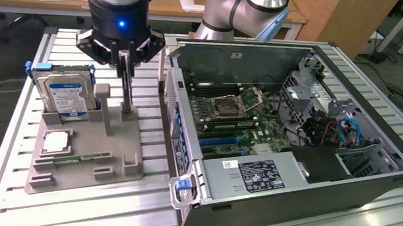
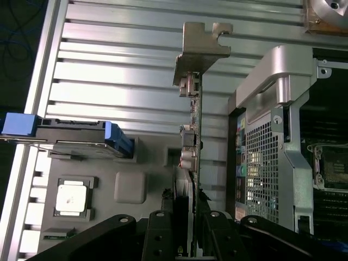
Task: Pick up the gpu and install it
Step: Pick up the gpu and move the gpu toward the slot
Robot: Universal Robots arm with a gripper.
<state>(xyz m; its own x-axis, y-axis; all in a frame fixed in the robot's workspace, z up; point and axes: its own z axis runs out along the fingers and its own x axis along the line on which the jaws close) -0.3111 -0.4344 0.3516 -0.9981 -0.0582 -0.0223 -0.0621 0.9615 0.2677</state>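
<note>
The gpu (image 1: 125, 86) stands on edge as a thin card, its lower end at the grey holder (image 1: 86, 154). I cannot tell whether it still rests in its slot. My gripper (image 1: 123, 55) is straight above it, and its black fingers (image 2: 163, 234) are shut on the card's edge. In the wrist view the gpu (image 2: 194, 125) runs away from my gripper (image 2: 191, 242) edge-on, ending in its silver metal bracket (image 2: 202, 43). The open computer case (image 1: 372, 179) lies at the exterior view's right, with its green motherboard (image 1: 231, 116) exposed.
A hard drive with a blue label (image 1: 66, 91) stands upright in the holder, close beside the gpu. A square processor chip (image 1: 56, 142) and a memory stick (image 1: 79, 159) lie in the holder's front. The case's perforated wall (image 2: 261, 152) is near the card. A desk stands behind.
</note>
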